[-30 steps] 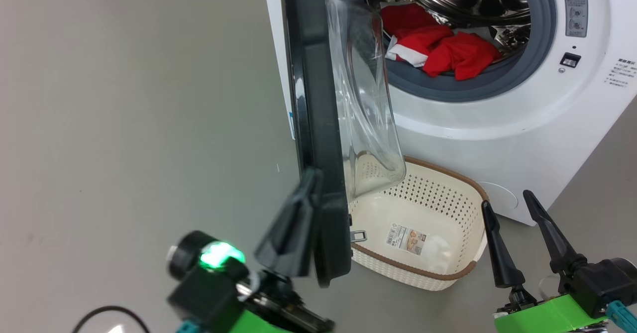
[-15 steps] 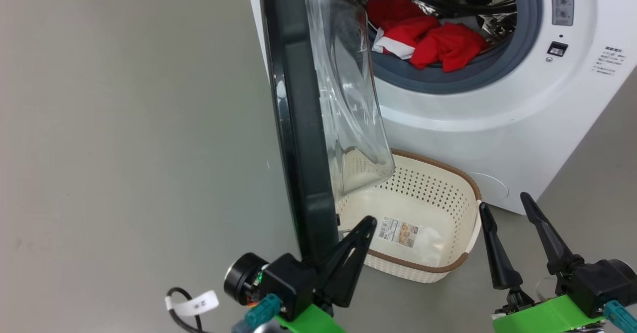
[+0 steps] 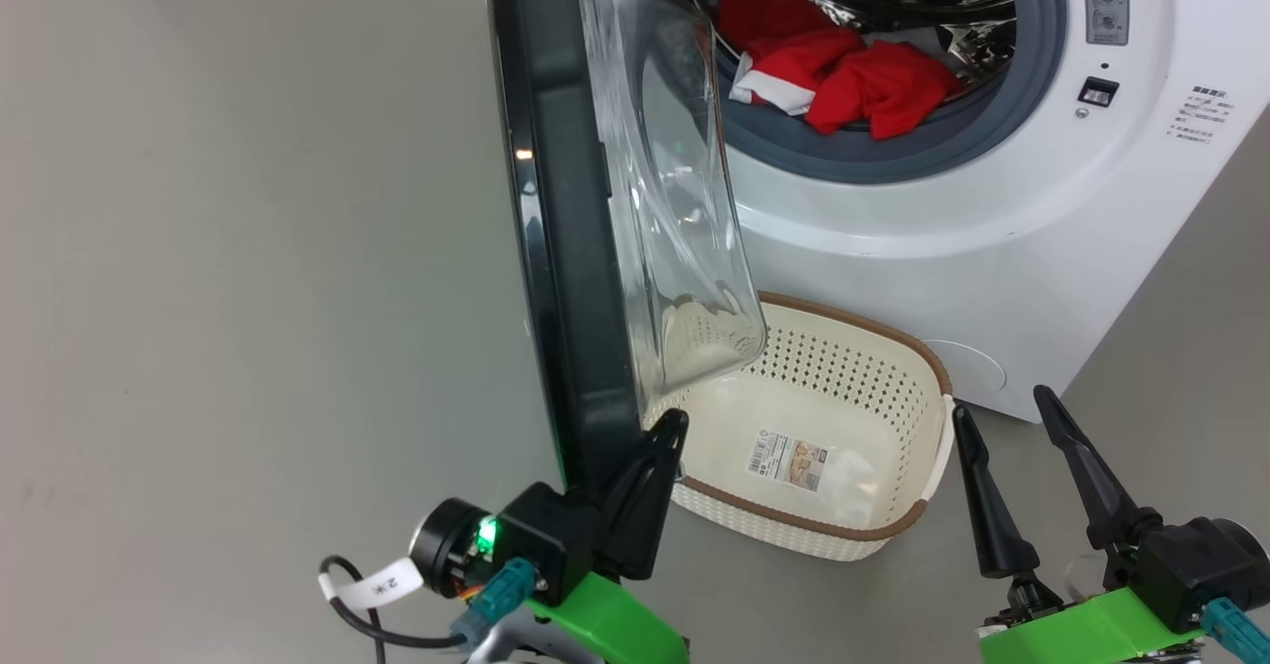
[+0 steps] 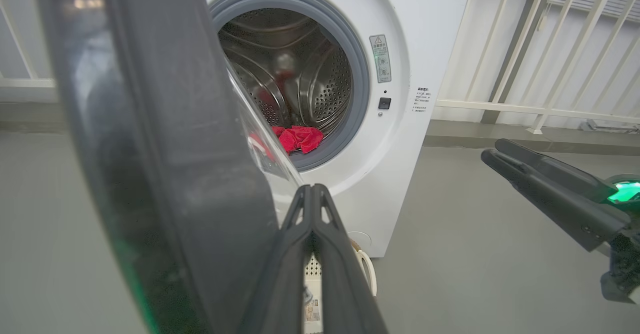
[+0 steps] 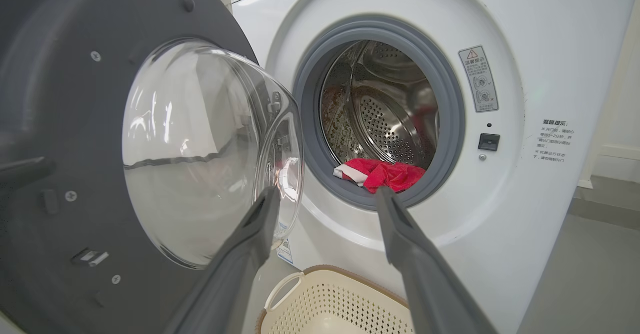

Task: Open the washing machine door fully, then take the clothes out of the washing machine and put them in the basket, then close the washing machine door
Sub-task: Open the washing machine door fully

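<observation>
The washing machine door (image 3: pixel 556 247) stands ajar, its black rim edge-on and its glass bowl (image 3: pixel 675 217) over the basket (image 3: pixel 873 537). My left gripper (image 3: pixel 673 424) is shut on nothing. Its tips are at the inner side of the door's lower edge; I cannot tell if they touch it. In the left wrist view the gripper (image 4: pixel 312 190) lies just right of the door (image 4: pixel 165 149). Red clothes (image 3: pixel 833 68) lie in the washing machine (image 3: pixel 943 247) drum. My right gripper (image 3: pixel 999 404) stands open beside the basket; in its own view the gripper (image 5: pixel 328 194) faces the clothes (image 5: pixel 382 173).
The cream basket (image 5: pixel 340 299) sits on the grey floor right under the drum opening, partly beneath the door's glass (image 5: pixel 200 149). Bare floor spreads to the left of the door. A white railing (image 4: pixel 525 74) runs behind the machine on its right.
My shut left gripper has moved from the door's outer face, around its lower edge, to its inner side. The head camera has shifted. The right gripper has stayed open in place.
</observation>
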Controlling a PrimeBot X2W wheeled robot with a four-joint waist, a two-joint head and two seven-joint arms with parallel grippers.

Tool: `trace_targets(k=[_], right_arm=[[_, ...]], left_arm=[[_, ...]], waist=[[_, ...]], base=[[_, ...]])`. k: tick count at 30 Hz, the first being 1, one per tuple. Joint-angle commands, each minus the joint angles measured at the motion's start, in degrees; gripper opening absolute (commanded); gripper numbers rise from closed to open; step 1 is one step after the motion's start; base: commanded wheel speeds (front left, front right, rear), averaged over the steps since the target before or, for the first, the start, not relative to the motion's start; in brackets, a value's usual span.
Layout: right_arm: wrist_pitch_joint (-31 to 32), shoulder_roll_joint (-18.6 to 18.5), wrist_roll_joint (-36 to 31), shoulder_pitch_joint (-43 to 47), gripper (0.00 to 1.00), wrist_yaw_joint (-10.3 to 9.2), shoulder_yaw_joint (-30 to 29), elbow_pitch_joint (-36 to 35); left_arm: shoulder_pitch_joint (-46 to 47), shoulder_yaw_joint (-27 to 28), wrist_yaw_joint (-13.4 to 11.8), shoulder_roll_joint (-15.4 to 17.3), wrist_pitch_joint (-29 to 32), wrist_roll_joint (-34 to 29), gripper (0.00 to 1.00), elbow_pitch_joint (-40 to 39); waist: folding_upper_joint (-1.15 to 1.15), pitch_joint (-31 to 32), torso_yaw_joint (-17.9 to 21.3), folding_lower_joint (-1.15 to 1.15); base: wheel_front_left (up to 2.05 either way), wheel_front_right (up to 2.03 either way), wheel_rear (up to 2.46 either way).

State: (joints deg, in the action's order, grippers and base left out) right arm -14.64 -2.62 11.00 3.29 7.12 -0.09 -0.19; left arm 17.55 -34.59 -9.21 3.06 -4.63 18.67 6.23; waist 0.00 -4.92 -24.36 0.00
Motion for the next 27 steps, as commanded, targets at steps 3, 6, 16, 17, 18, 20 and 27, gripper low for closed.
trace_targets(k=[3, 6, 16, 17, 18, 20, 27], right_arm=[[-0.36, -0.26, 0.46, -1.66, 1.00, 0.36, 1.02, -1.23], [-0.36, -0.26, 0.25, -1.67, 1.00, 0.36, 0.68, -1.09], [-0.36, -0.26, 0.09, -1.86, 1.00, 0.36, 0.36, -0.49], [-0.36, -0.26, 0.10, -1.82, 1.00, 0.36, 0.40, -0.49], [-0.36, -0.26, 0.10, -1.78, 1.00, 0.36, 0.42, -0.49], [-0.36, -0.26, 0.15, -1.66, 1.00, 0.36, 0.49, -0.49], [-0.36, -0.26, -0.22, -1.93, 1.00, 0.36, 1.08, -0.32]], left_arm=[[1.52, 3.67, -2.16, 1.59, -0.50, -0.41, 0.00, -0.97], [0.99, 4.30, -2.44, 1.84, -0.89, 0.20, 0.00, -1.39], [-1.34, 7.12, -5.20, 4.15, -1.12, 0.74, 0.00, -1.76], [-1.52, 7.49, -5.55, 4.53, -1.11, 0.69, 0.00, -1.76], [-1.69, 7.87, -5.82, 4.81, -1.13, 0.78, 0.00, -1.78], [-1.90, 8.70, -6.39, 5.38, -1.26, 0.90, 0.00, -1.80], [-1.86, 11.74, -8.14, 6.70, -1.95, 1.80, 0.00, -1.22]], waist=[[0.00, -0.06, -0.58, 0.00], [0.00, -0.06, -1.44, 0.00], [0.00, 0.28, -3.58, 0.00], [0.00, 0.27, -3.73, 0.00], [0.00, 0.28, -3.87, 0.00], [0.00, 0.27, -4.15, 0.00], [0.00, 0.19, -4.50, 0.00]], base=[[0.00, 0.00, 0.00], [0.00, 0.00, 0.00], [0.00, 0.00, 0.00], [0.00, 0.00, 0.00], [0.00, 0.00, 0.00], [0.00, 0.00, 0.00], [0.00, 0.00, 0.00]])
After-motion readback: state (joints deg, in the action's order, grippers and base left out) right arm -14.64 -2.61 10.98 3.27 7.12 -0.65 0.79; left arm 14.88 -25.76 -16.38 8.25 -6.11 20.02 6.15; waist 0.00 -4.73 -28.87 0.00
